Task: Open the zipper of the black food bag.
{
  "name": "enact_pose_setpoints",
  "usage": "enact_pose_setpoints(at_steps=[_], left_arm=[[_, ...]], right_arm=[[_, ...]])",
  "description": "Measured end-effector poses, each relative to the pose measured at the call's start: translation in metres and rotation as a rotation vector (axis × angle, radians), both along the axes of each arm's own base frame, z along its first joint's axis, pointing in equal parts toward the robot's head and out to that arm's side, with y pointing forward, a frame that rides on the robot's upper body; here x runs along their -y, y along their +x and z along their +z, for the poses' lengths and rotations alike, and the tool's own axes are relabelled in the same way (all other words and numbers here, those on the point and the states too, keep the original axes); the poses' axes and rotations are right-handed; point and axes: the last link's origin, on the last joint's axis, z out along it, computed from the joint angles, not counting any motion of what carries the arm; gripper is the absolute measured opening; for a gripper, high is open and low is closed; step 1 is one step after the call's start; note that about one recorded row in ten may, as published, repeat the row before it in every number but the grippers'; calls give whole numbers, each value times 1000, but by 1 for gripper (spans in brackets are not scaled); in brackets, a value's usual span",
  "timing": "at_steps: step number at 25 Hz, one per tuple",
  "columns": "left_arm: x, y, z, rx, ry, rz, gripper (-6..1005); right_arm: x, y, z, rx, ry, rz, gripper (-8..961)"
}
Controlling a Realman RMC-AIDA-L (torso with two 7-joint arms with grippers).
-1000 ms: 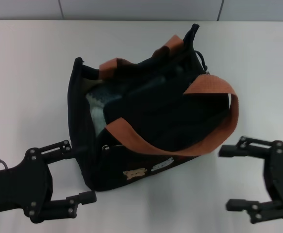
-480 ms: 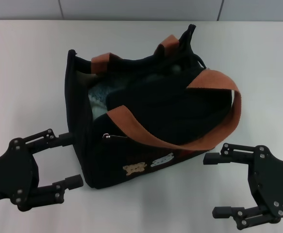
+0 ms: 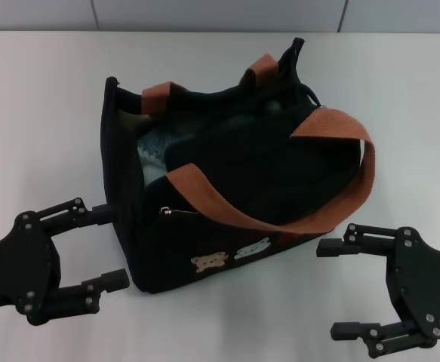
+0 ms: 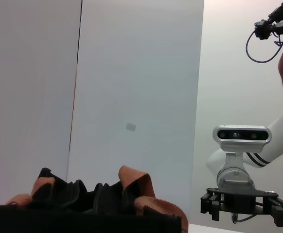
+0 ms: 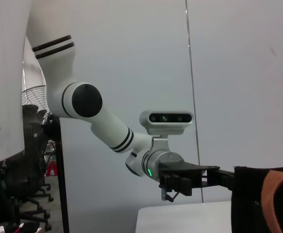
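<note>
Black boxy fabric food bag [image 3: 227, 215] with 2 brown-orange strap handles [image 3: 280, 219] stands mid-table, its top gaping.
Left gripper [image 3: 106, 249], fingers spread, sits just beside the bag's left corner; right gripper [image 3: 340, 290], also spread and empty, waits near its right side above the white table [image 3: 46, 113].

Matte black left gripper [image 3: 106, 250] and right gripper [image 3: 333, 288]: flat linkage plates studded with silver screws, slim bar fingers. White arms (black double bands at joints), grey wrist cameras, green indicator light on left wrist.
</note>
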Motion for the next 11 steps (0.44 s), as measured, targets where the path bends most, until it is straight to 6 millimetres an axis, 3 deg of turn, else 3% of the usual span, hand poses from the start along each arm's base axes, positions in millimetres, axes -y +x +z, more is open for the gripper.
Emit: enact_pose_setpoints(at_steps=[11], left_arm=[[0,1,-1,5,1,2,783]], right_arm=[[-1,0,0,-3,4,-1,839]])
